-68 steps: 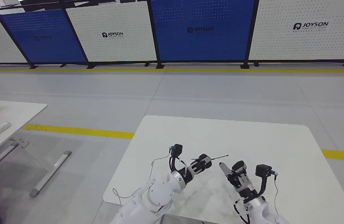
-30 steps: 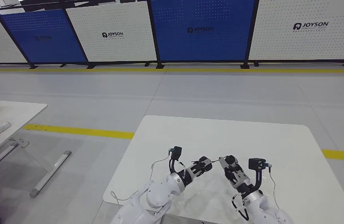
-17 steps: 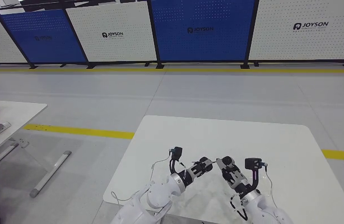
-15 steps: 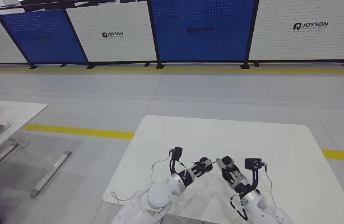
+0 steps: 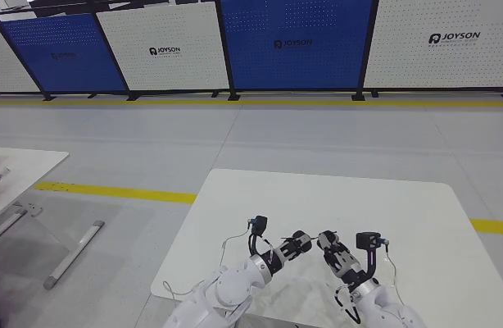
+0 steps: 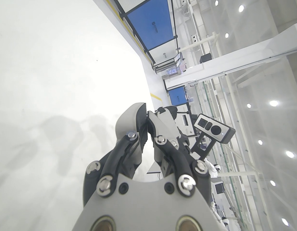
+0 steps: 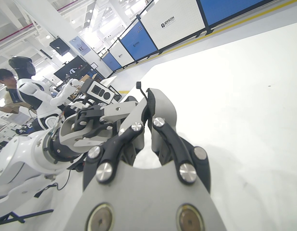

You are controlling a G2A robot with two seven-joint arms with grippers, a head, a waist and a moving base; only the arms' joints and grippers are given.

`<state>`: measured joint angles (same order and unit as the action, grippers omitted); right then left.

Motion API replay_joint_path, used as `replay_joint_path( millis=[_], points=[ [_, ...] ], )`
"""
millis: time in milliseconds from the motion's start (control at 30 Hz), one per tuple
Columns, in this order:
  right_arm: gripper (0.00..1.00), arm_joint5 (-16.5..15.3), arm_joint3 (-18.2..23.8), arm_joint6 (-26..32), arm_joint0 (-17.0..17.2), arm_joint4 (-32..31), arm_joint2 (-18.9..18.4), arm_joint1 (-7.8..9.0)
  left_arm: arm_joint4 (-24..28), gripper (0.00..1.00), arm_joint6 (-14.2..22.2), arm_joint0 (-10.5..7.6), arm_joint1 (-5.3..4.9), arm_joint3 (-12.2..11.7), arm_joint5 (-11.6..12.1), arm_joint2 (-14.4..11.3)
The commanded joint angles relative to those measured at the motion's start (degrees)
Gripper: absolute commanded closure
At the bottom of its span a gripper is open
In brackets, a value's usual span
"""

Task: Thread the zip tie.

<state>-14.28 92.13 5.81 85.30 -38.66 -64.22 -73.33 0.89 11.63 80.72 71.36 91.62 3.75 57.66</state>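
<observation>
Black thin plastic zip tie [image 7: 139, 84] pinched in my right tool [image 7: 146, 97] — left tool [image 6: 147, 111] clamped closed too, close by, over white desk [image 5: 382, 197].

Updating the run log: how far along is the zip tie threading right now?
Done: the black zip tie is off the white table, pinched in the shut right hand, blocky head poking out beyond it. In hand: the left hand, also shut, sits tip to tip with the right; whether it grips the strap is unclear. Left: no closed loop shows, so the tail looks not yet through the head.
</observation>
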Motion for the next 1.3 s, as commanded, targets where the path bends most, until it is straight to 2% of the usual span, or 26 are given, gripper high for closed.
replay_joint_path(
  millis=[0, 367, 400, 433, 467, 633, 733, 800, 867, 967, 1133, 1267],
  points=[
    [1.00, -0.05, 0.01, 0.37, -0.09, -0.01, 0.10, -0.01, -0.14, 1.00, -0.34, 0.30, -0.05, 0.23, 0.83, 0.15],
    [1.00, -0.83, 0.03, 0.89, -0.03, 1.26, -0.03, -0.02, -0.34, 1.00, -0.47, 0.67, -0.19, 0.34, 1.17, 0.43],
    [0.82, -0.89, 0.05, 0.95, 0.00, 1.37, -0.07, -0.02, -0.38, 1.00, -0.45, 0.65, -0.19, 0.33, 1.11, 0.40],
    [0.69, -0.91, 0.05, 0.99, 0.02, 1.45, -0.11, -0.01, -0.47, 1.00, -0.45, 0.61, -0.19, 0.32, 1.03, 0.35],
    [0.63, -0.90, 0.07, 1.01, 0.04, 1.49, -0.14, -0.01, -0.55, 1.00, -0.49, 0.59, -0.19, 0.32, 0.94, 0.32],
    [0.55, -1.12, 0.40, 0.73, 0.21, 1.57, -0.31, 0.01, -0.65, 1.00, -0.92, 0.33, -0.12, 0.15, -0.09, 0.09],
    [0.57, -1.19, 0.79, -0.02, 0.54, 1.53, -0.59, 0.04, -0.73, 1.00, -0.99, 0.18, -0.09, 0.07, -0.36, -0.04],
    [0.64, -1.37, 0.94, -0.68, 0.82, 1.57, -0.78, 0.06, -0.77, 1.00, -1.07, 0.14, -0.08, 0.06, -0.46, -0.08],
    [0.64, -1.70, 1.05, -1.24, 1.09, 1.74, -1.00, 0.08, -0.77, 1.00, -1.18, 0.12, -0.07, 0.08, -0.54, -0.11],
    [0.69, -1.98, 1.16, -1.56, 1.34, 1.75, -1.26, 0.12, -0.85, 1.00, -1.21, 0.09, -0.07, 0.11, -0.59, -0.14],
    [0.92, -2.00, 1.37, -1.69, 1.52, 1.63, -1.42, 0.14, -0.95, 1.00, -1.21, 0.05, -0.06, 0.28, -0.68, -0.27],
    [0.97, -2.09, 1.38, -1.66, 1.49, 1.62, -1.43, 0.14, -1.03, 1.00, -1.17, -0.02, -0.06, 0.39, -0.80, -0.33]
  ],
)
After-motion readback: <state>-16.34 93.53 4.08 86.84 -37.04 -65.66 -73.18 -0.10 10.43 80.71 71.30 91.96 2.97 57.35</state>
